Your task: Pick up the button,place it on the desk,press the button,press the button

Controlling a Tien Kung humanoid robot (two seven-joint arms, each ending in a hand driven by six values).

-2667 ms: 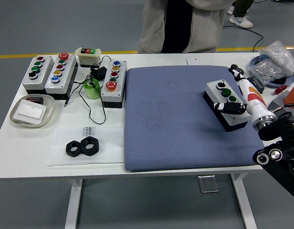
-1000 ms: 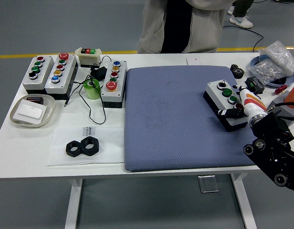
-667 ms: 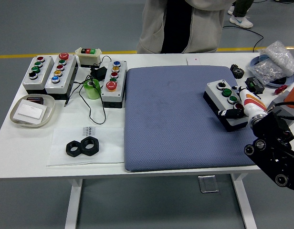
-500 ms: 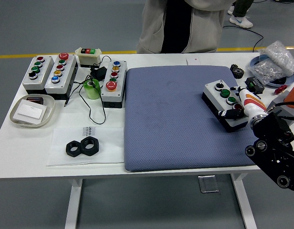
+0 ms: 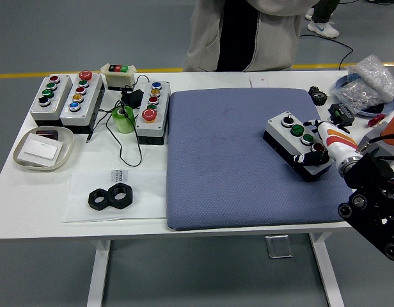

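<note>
A grey button box (image 5: pixel 288 131) on a black base lies slanted on the right part of the blue mat (image 5: pixel 229 160). It carries a black, two green and a red button in a row. My right hand (image 5: pixel 315 150) comes in from the lower right and is curled over the box's near end. Its white fingers (image 5: pixel 325 135) lie on top by the red button, and the black thumb (image 5: pixel 302 158) presses the box's near side. The left arm is out of view.
Three more button boxes (image 5: pixel 80 94) and a small switch box (image 5: pixel 118 75) stand at the back left with a green tape roll (image 5: pixel 123 119). A tray (image 5: pixel 65 152), black nuts (image 5: pixel 111 196), a plastic bag (image 5: pixel 370 80), and a person (image 5: pixel 242 32) beyond the far edge.
The button box has slid left and slightly nearer across the mat and turned a little, with my right hand staying at its near end. My forearm has dropped lower right.
</note>
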